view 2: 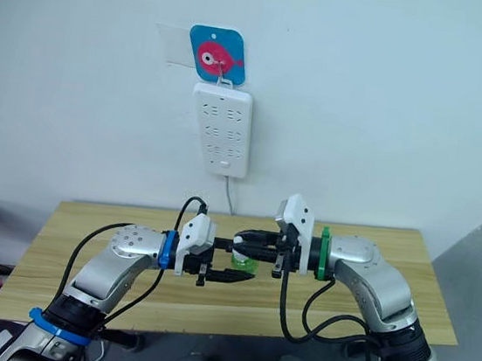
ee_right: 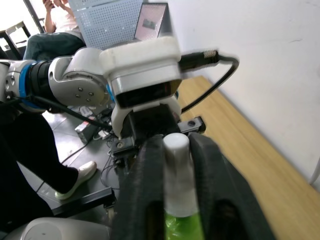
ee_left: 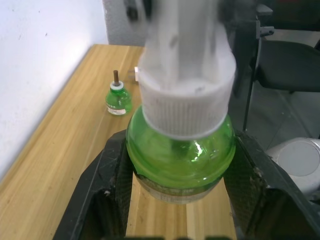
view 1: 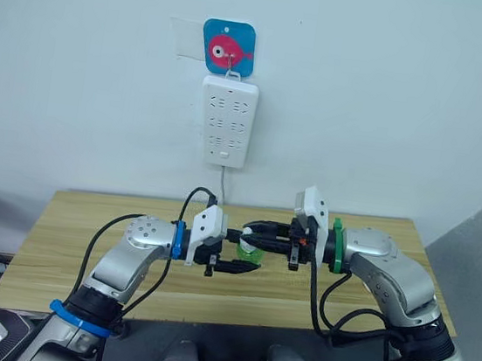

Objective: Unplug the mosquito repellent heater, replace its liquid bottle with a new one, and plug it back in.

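A green liquid bottle (ee_left: 180,155) with a white ribbed cap (ee_left: 186,107) hangs above the table between both arms. My left gripper (view 1: 244,262) is shut on its green body. My right gripper (view 1: 254,232) is shut on the white cap (ee_right: 176,160) from the opposite side. A second green bottle (ee_left: 118,97) with a bare brown wick stands on the table near the wall. A small white piece (ee_left: 134,74) lies beside it, mostly hidden; I cannot tell whether it is the mosquito repellent heater.
A long white power strip (view 1: 226,121) hangs on the wall under a blue fish hook, its sockets empty and its cord dropping behind the wooden table (view 1: 78,213). A person (ee_right: 55,15) sits off to my left. A black chair (ee_left: 290,65) stands beyond the table's end.
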